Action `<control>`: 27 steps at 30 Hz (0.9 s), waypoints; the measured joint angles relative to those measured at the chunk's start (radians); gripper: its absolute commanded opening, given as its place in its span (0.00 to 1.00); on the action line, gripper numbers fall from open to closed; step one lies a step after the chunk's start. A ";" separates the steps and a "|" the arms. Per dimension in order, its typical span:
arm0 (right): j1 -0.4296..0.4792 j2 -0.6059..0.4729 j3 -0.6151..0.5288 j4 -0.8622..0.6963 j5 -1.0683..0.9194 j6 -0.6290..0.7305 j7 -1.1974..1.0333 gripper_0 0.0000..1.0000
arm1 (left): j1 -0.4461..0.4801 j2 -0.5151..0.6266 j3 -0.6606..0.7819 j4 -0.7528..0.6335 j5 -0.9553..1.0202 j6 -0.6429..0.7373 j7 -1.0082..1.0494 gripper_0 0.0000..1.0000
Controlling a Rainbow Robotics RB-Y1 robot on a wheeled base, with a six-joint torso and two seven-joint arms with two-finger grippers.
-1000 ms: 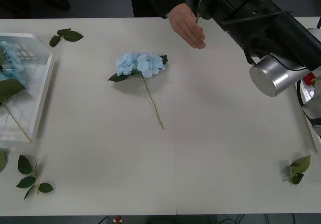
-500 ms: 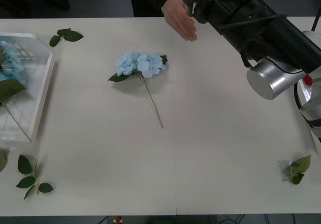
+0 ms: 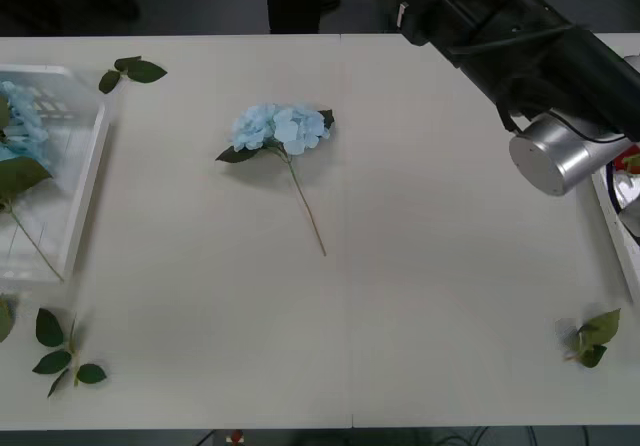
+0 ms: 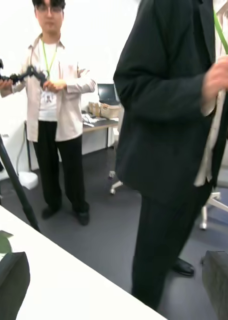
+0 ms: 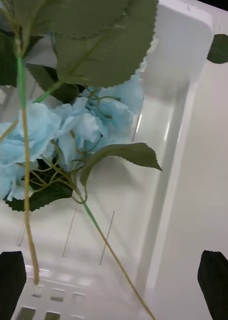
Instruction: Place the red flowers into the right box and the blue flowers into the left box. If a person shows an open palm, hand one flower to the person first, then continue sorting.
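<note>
One blue flower [image 3: 280,128] lies on the table's middle, its stem pointing toward me. More blue flowers [image 5: 68,125] lie in the left box [image 3: 88,181], and my left gripper [image 5: 112,257] hangs open just above them. My right arm [image 3: 500,26] stretches to the table's far edge, where my right gripper [image 4: 116,260] is open with nothing between its fingers. It faces the person [image 4: 164,115] in dark clothing, whose hand [image 4: 221,77] holds a green stem [image 4: 221,32]. The right box [image 3: 612,228] shows at the right edge, and the red flowers are mostly hidden behind my right elbow.
Loose leaf sprigs lie at the far left [image 3: 132,70], the near left [image 3: 62,351] and the near right [image 3: 592,338]. The left box's rim [image 5: 166,165] runs along bare table. A second person stands far back in the room.
The person's hand, which was at my right gripper over the table's far edge, has drawn back off the table with a green stem. My right arm shifted slightly.
</note>
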 measured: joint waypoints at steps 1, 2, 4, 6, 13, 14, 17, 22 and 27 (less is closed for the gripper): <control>0.003 -0.018 0.000 -0.001 0.000 0.000 0.000 1.00 | -0.016 0.000 -0.009 0.000 0.000 0.014 0.009 1.00; 0.009 -0.039 0.000 -0.003 0.000 0.000 0.000 1.00 | -0.036 0.000 -0.020 0.000 -0.001 0.030 0.027 1.00; 0.027 -0.085 0.000 -0.015 0.000 0.000 0.000 1.00 | -0.087 -0.003 -0.052 -0.003 -0.025 0.060 0.103 1.00; 0.048 -0.132 0.000 -0.031 0.000 0.000 0.000 1.00 | -0.143 -0.013 -0.094 -0.013 -0.081 0.078 0.213 1.00; 0.137 -0.298 -0.010 -0.060 0.090 0.000 0.009 1.00 | -0.320 -0.123 -0.278 -0.038 -0.327 0.080 0.370 1.00; 0.151 -0.309 -0.018 -0.060 0.093 0.000 0.011 1.00 | -0.341 -0.143 -0.306 -0.038 -0.368 0.080 0.398 1.00; 0.189 -0.323 -0.038 -0.060 0.040 0.000 0.049 1.00 | -0.393 -0.202 -0.391 -0.038 -0.470 0.080 0.570 1.00; 0.240 -0.326 -0.045 -0.061 -0.095 0.000 0.091 1.00 | -0.459 -0.292 -0.528 -0.038 -0.593 0.080 0.701 1.00; 0.284 -0.325 -0.046 -0.075 -0.199 0.001 0.095 1.00 | -0.526 -0.363 -0.676 -0.038 -0.706 0.125 0.869 1.00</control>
